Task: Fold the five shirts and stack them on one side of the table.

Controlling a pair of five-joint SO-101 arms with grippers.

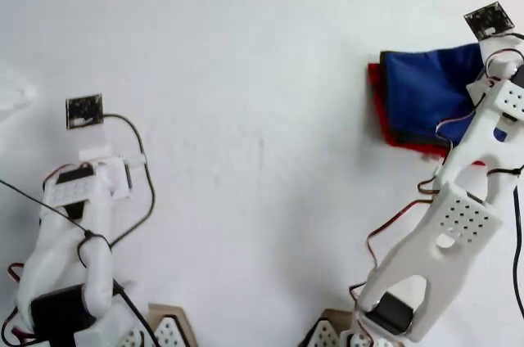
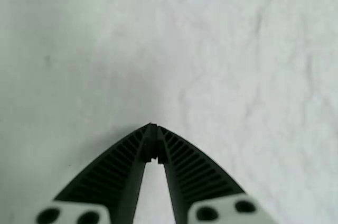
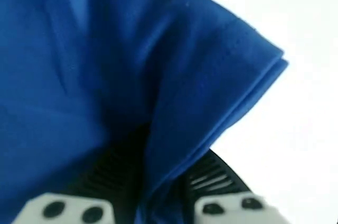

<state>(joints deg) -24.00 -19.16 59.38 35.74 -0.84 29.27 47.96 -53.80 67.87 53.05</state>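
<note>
Blue fabric is bunching between the jaws of the right gripper point(image 3: 154, 177), which is pinching a folded edge of the blue shirt point(image 1: 426, 85), apparently to square it atop the red shirt point(image 1: 377, 100) in the stack lying at the right side of the white table point(image 1: 246, 118). The left gripper point(image 2: 152, 129) is hovering, jaws closed on nothing, above bare tabletop.

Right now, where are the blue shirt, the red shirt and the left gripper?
blue shirt point(image 1: 426, 89), high view, top face.
red shirt point(image 1: 378, 105), high view, exposed edge.
left gripper point(image 2: 152, 129), left wrist view, closed tips.
</note>
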